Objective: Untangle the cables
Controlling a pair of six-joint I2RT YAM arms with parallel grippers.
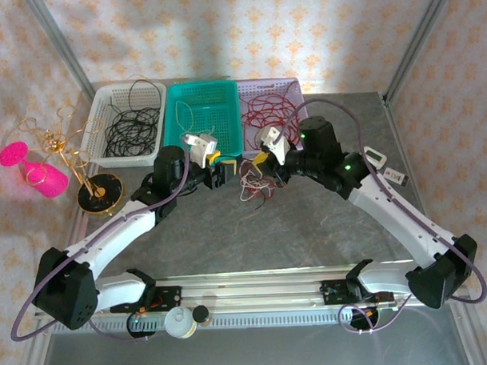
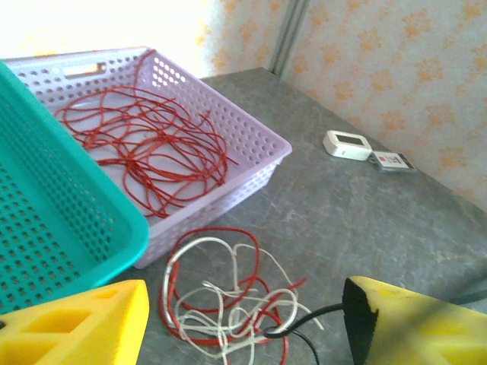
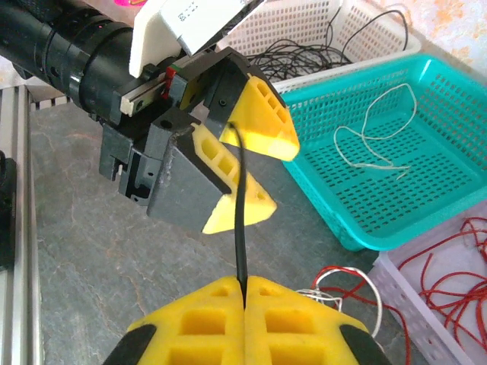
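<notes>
My right end effector (image 3: pixel 243 283) pinches the black cable (image 3: pixel 241 220) — it runs straight ahead between my spread left end effector's (image 3: pixel 245 163) jaws — the red-and-white tangle (image 2: pixel 228 300) lies near the surface's (image 1: pixel 293 229) middle.

Left arm (image 1: pixel 117 231) and right arm (image 1: pixel 391 207), matched.
I see white links, black joints, lilac cords (image 1: pixel 15 319), yellow ribbed fingers (image 3: pixel 262 122).

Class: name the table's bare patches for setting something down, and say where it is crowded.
Bare: the table between the left arm and right arm, short of the rail; also between the lilac basket and the white device. Crowded: around the cable tangle by the teal basket.
</notes>
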